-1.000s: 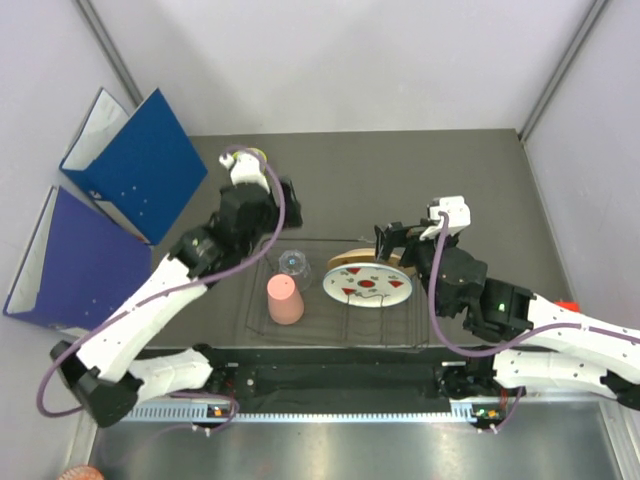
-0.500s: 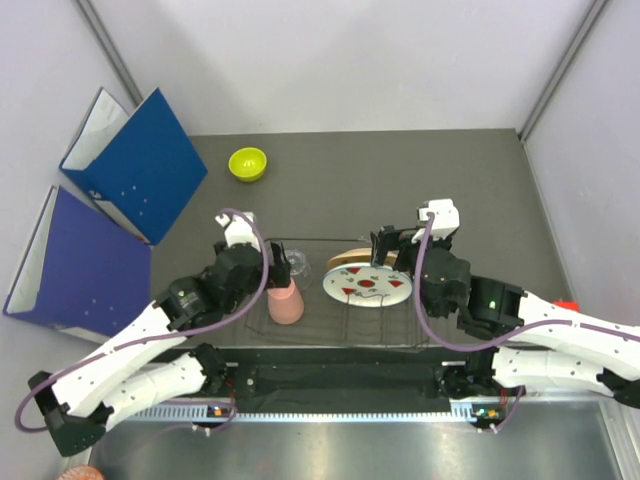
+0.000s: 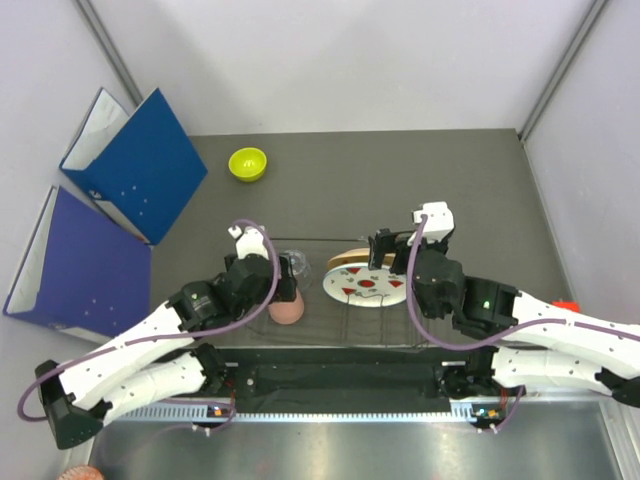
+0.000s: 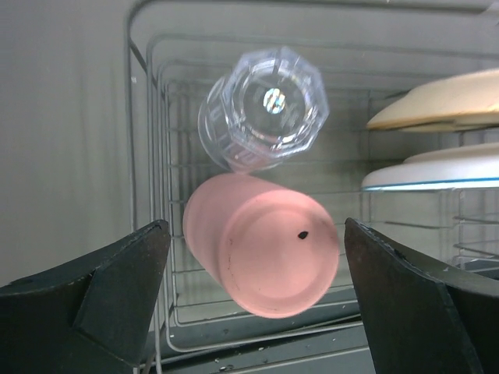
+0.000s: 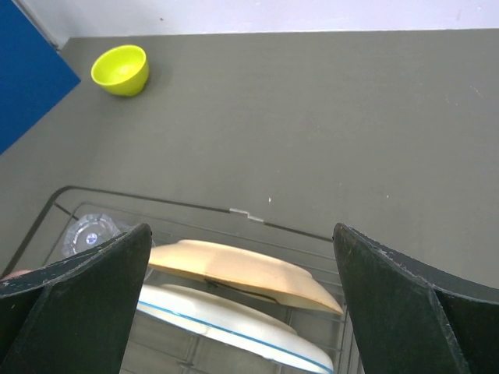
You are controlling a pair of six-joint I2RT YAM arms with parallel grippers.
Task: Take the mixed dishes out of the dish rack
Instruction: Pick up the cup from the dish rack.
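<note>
The black wire dish rack (image 3: 395,335) holds an upturned salmon-pink cup (image 3: 288,308), an upturned clear glass tumbler (image 3: 296,263), a pale orange-tan plate (image 3: 345,260) and a white plate with red marks (image 3: 362,290). The lime-green bowl (image 3: 247,163) sits on the table beyond the rack. My left gripper (image 4: 253,288) is open above the pink cup (image 4: 261,243), a finger on each side; the tumbler (image 4: 262,105) is just beyond. My right gripper (image 5: 242,304) is open over the tan plate (image 5: 242,272) and the white plate (image 5: 234,327).
Two blue ring binders (image 3: 135,165) stand open at the table's left. A small orange-red block (image 3: 568,303) lies at the right, behind my right arm. The bowl also shows far off in the right wrist view (image 5: 120,69).
My left arm has drawn back from the far left, where the green bowl now sits, to above the pink cup. My right gripper has shifted slightly left over the plates.
</note>
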